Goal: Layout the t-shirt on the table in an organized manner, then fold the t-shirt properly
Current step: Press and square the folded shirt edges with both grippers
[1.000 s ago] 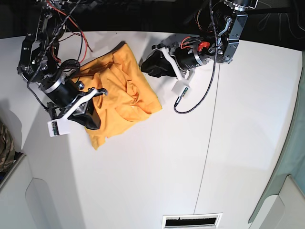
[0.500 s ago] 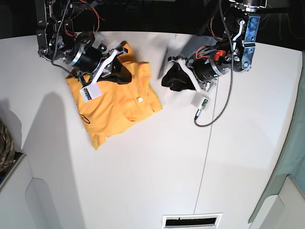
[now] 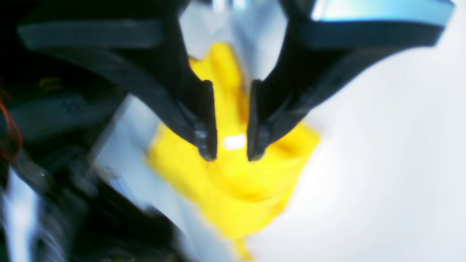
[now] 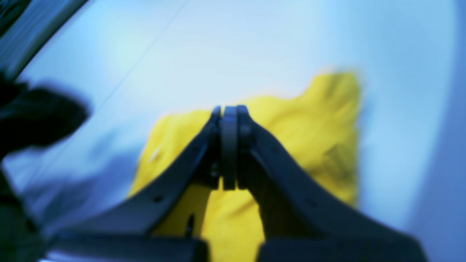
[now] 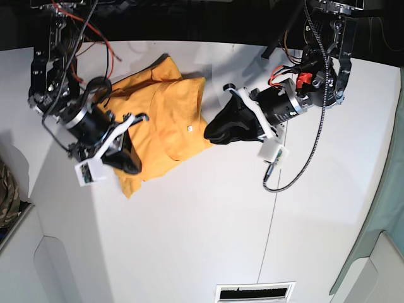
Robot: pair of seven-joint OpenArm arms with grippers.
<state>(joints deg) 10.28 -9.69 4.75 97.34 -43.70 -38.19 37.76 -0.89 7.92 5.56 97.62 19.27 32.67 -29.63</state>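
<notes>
The orange-yellow t-shirt [image 5: 167, 113] lies rumpled on the white table [image 5: 208, 221] at the back left, its small white tag [image 5: 189, 129] facing up. My left gripper [image 5: 213, 131] hovers at the shirt's right edge. In the left wrist view its jaws stand a little apart [image 3: 231, 153], with nothing between them, and the shirt [image 3: 236, 196] and tag [image 3: 233, 141] show blurred below. My right gripper [image 5: 128, 164] is over the shirt's front-left corner. In the right wrist view [image 4: 229, 120] it is shut with no cloth seen in it, the shirt [image 4: 320, 120] behind.
A thin dark seam [image 5: 273, 202] runs down the table right of centre. Camouflage cloth [image 5: 6, 196] sits off the table's left edge. A vent slot [image 5: 252, 292] is at the front edge. A black cable [image 5: 303, 167] hangs from the left arm over the table.
My right gripper swung from the shirt's back edge forward to its front-left corner. My left gripper moved left and forward to the shirt's right edge. The shirt lies slightly more spread.
</notes>
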